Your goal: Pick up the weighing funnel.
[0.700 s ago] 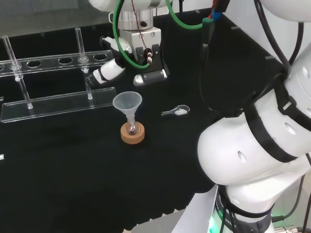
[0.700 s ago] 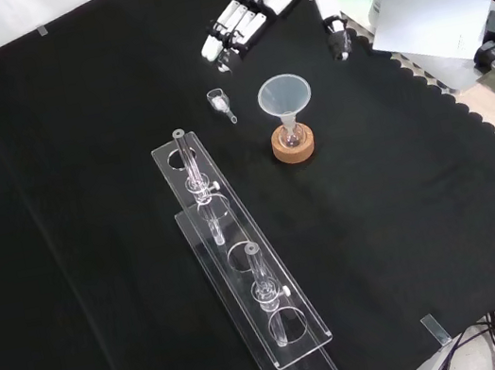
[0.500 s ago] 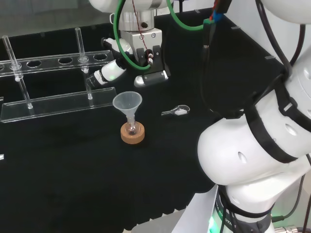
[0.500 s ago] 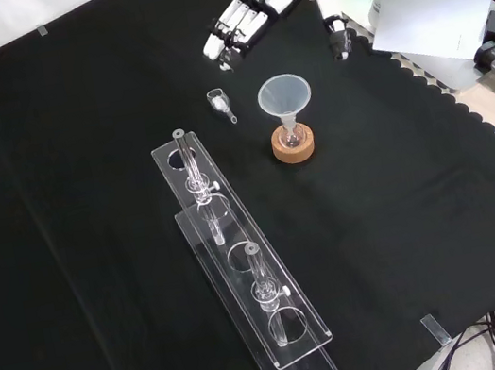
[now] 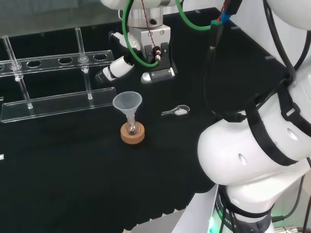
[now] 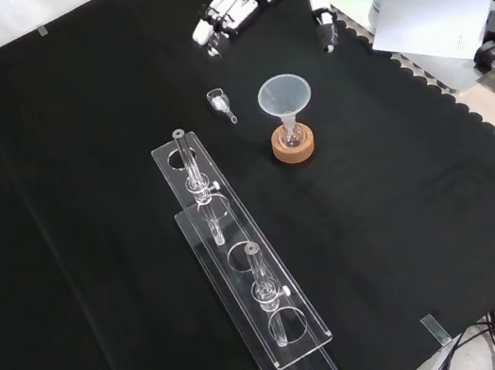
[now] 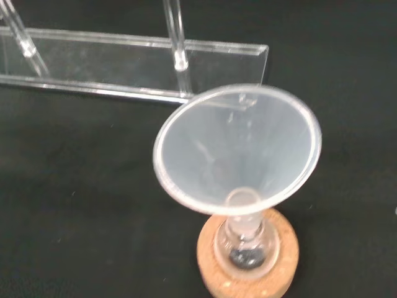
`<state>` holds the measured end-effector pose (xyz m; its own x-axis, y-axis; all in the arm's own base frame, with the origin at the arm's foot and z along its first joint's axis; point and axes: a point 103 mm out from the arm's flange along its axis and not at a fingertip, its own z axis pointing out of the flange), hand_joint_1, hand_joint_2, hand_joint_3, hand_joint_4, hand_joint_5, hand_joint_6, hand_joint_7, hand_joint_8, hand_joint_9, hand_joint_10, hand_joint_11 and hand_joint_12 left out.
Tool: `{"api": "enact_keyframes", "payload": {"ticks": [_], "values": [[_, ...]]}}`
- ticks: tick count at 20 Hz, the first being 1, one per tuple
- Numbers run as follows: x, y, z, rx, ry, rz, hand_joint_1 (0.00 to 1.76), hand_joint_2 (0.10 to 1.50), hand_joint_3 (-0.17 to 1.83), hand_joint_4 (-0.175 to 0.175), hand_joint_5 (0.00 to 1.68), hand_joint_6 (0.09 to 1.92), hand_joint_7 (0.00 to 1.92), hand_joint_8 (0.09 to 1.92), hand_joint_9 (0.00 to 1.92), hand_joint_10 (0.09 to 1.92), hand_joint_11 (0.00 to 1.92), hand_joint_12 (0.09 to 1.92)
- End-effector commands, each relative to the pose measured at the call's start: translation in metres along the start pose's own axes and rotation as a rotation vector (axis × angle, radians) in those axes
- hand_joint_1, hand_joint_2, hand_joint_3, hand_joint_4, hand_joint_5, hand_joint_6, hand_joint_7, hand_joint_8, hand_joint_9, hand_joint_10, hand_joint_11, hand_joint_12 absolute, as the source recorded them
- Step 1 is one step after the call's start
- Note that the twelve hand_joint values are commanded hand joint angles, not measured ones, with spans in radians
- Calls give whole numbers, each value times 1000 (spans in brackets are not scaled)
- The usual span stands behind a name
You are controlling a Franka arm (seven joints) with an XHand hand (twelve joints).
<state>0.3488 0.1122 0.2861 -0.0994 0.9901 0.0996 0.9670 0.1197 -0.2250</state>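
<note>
Front view, near to far.

1. Nearest stands a long clear acrylic tube rack point(image 6: 252, 290) carrying a few glass tubes. It is no part of the task.
2. Beyond the rack's far end and to its right, a large translucent cone-shaped funnel point(image 6: 285, 98) stands mouth up. Its stem sits in a small flask on a round cork ring point(image 6: 293, 146).
3. The task's thing, a small clear scoop-like weighing funnel point(image 6: 220, 103), lies flat on the black cloth point(image 6: 72, 225). It is just left of the large funnel and touches neither the funnel nor the rack. Nothing holds it.
4. Farthest off, the black and white hand point(image 6: 224, 11) hangs above the cloth, apart from the weighing funnel. Its fingers point(image 6: 217, 22) are straight and lie side by side, its thumb point(image 6: 323, 20) is set off to the right, and it carries nothing.

Assessment: the step in hand is the approach, and no grasp has begun. The next move calls for bringing the hand nearer and down over the weighing funnel. Fingers and thumb would then go either side of it and close at cloth level. The piece lies low and the large funnel stands close by, so a wide sweep could knock that funnel over.
</note>
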Motion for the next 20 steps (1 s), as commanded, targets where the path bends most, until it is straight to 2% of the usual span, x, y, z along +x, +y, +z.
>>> {"api": "enact_keyframes", "payload": {"ticks": [1, 3, 5, 10, 13, 20], "values": [[-29, 9, -13, -52, -44, 22, 533, 633, 60, -11, 0, 87, 26, 87, 0, 87, 6, 547], [-43, 11, -15, -53, -72, 32, 542, 638, 51, -15, 0, 87, 39, 87, 1, 87, 1, 793], [-59, 13, -16, -48, -117, 42, 544, 639, 49, -18, 0, 87, 44, 87, 11, 87, 0, 881], [-104, 16, -11, -47, -186, 86, 523, 623, 38, -21, 0, 87, 51, 87, 38, 87, 0, 940], [-124, 21, -2, -39, -214, 95, 521, 619, 35, -20, 0, 87, 57, 87, 47, 87, 0, 941], [-153, 32, 23, 8, -228, 105, 578, 617, 31, -18, 0, 87, 84, 87, 72, 87, 0, 944]]}}
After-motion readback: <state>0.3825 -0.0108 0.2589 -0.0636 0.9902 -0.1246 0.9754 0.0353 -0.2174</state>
